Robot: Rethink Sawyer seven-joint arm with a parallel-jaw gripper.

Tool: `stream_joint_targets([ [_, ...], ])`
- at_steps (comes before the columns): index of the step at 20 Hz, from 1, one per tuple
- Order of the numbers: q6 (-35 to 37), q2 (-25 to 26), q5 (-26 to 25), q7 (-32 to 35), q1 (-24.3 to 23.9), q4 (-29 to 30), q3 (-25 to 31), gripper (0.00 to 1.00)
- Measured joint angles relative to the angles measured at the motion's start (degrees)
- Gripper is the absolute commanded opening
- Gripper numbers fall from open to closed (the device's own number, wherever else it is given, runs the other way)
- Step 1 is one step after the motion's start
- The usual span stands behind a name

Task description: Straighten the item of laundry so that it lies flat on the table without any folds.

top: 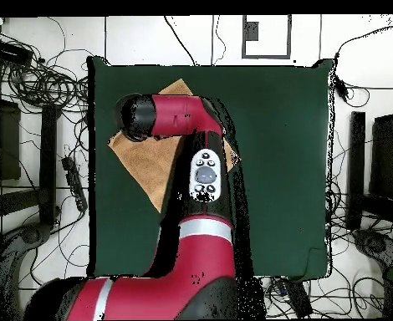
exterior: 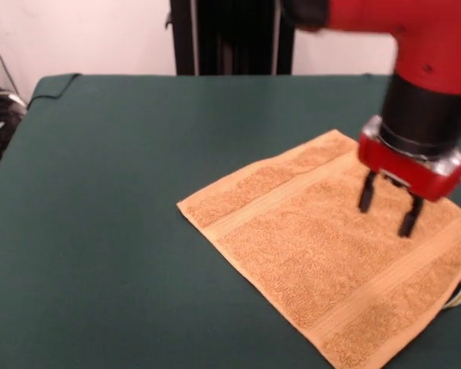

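Note:
The orange-tan terry towel (exterior: 323,246) lies spread flat on the dark green table (exterior: 100,192), right of centre in the front view, turned like a diamond. Flat woven bands run near two of its edges. A bit of its white label (exterior: 455,296) shows at the right edge. My gripper (exterior: 389,208) hangs just over the towel's right part, its two black fingers (exterior: 366,194) apart and empty. In the overhead view the towel (top: 150,159) shows at the table's left, mostly covered by my arm (top: 179,117); the gripper is hidden there.
The robot's black pedestal (exterior: 230,37) stands at the table's far side. Cables (top: 66,167) and dark equipment lie on the floor around the table (top: 283,167). The towel's right corner reaches near the table's edge.

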Motion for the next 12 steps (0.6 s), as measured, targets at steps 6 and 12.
stream_joint_targets([
  [6,0.0,-8.4,-3.7,0.0,-5.1,5.6,0.1,1.0],
  [12,0.0,-15.4,-8.2,-0.1,-9.5,9.1,0.3,1.0],
])
